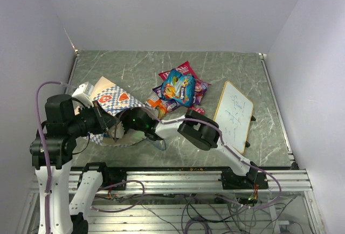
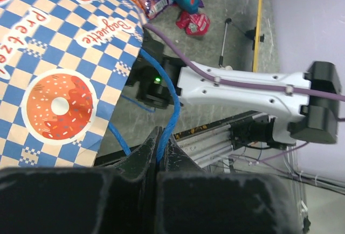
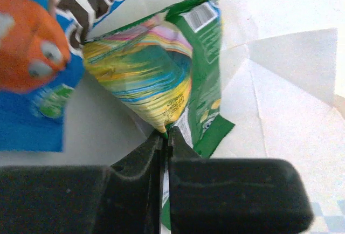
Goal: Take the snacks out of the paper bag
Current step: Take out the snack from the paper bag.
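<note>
The checkered paper bag (image 1: 110,100) lies on its side at the left, mouth toward the arms. My left gripper (image 2: 160,137) is shut on the bag's blue string handle (image 2: 171,102), beside the bag's printed wall (image 2: 59,67). My right gripper (image 3: 166,134) is inside the bag's cream interior (image 3: 280,56), shut on the corner of a green and yellow snack packet (image 3: 161,67). A blue packet with an orange figure (image 3: 32,56) lies next to it in the bag. In the top view the right wrist (image 1: 141,122) is at the bag's mouth and its fingers are hidden.
A pile of snack packets (image 1: 178,88) lies on the table right of the bag, with a small red packet (image 2: 194,22) at its edge. A wood-framed whiteboard (image 1: 233,114) lies at the right. The right arm (image 2: 242,88) stretches across in front of the bag.
</note>
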`<state>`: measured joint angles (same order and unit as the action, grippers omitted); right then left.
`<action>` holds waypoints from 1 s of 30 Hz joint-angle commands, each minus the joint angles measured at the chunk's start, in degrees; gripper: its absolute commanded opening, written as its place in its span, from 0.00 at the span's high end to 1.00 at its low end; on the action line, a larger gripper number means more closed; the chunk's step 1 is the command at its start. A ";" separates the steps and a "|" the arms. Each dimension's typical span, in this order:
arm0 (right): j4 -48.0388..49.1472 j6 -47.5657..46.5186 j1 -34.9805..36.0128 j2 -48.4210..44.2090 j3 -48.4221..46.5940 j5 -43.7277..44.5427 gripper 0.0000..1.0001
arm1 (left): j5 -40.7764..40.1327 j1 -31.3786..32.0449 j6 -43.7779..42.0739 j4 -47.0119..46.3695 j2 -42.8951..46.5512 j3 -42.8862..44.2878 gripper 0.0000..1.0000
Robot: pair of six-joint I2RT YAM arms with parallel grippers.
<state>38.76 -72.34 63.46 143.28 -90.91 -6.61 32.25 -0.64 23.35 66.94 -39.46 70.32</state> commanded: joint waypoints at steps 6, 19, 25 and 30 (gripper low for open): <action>4.63 8.98 -0.18 -16.96 13.06 -4.01 1.00 | -10.83 0.18 3.28 -2.56 1.70 2.64 0.93; -5.88 26.75 0.39 -44.47 36.15 -16.31 1.00 | -9.72 0.19 4.73 -10.14 3.00 1.74 0.93; -21.74 34.87 0.38 -62.59 40.84 -12.09 1.00 | -11.62 0.19 2.93 -11.77 2.67 0.84 0.93; -36.19 31.02 0.39 -76.02 42.52 -6.43 1.00 | -14.56 0.16 4.14 -14.22 3.37 -2.17 0.93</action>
<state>14.50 -40.82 63.83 75.94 -49.89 -17.61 21.08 -0.64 27.44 56.95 -36.42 70.48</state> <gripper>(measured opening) 0.007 0.073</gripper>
